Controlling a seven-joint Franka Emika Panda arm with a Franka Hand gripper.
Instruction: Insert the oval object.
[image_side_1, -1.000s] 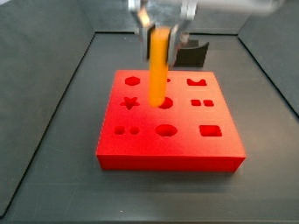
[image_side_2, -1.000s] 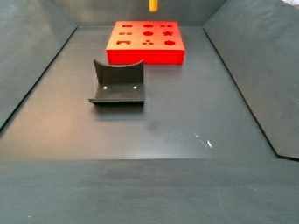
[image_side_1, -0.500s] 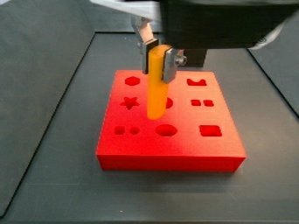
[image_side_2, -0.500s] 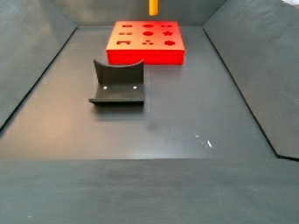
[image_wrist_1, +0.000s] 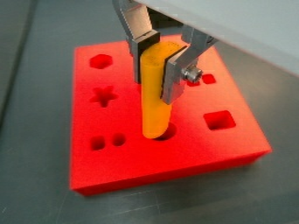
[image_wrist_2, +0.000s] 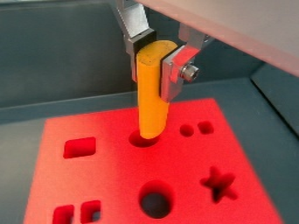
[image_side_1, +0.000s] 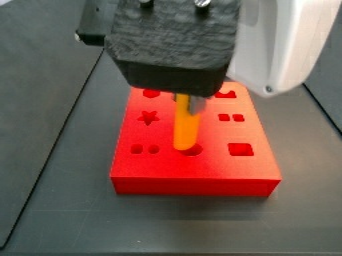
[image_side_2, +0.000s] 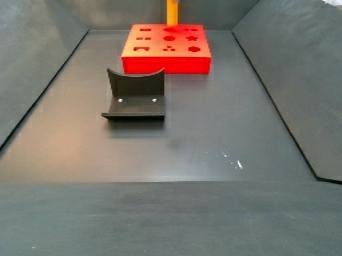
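While the jaws stand over the middle of the red block, they are closed on the upper part of the oval peg, one silver finger flat against one side and another finger against the opposite side. The same grip shows in both wrist views, with the jaws pinching the peg close to its top end.

The peg is long, slim and plain orange-yellow, smooth all along, with rounded sides and a flat top. It hangs upright, or very nearly so. Its lower tip hangs over the mouth of a round-edged hole near the block's front edge; the tip looks to be still just above the opening, though how far above cannot be told. In a side view the peg comes down from under the arm's dark wrist housing and hangs just above the block at a hole between a pair of small round holes and a square one.

Around that hole the block's top face carries other cut-outs: a star, a hexagon and a square.

In a side view taken from farther off, the block lies at the far end of the dark table, with the peg rising above it. The fixture stands well apart from the block, nearer the camera.
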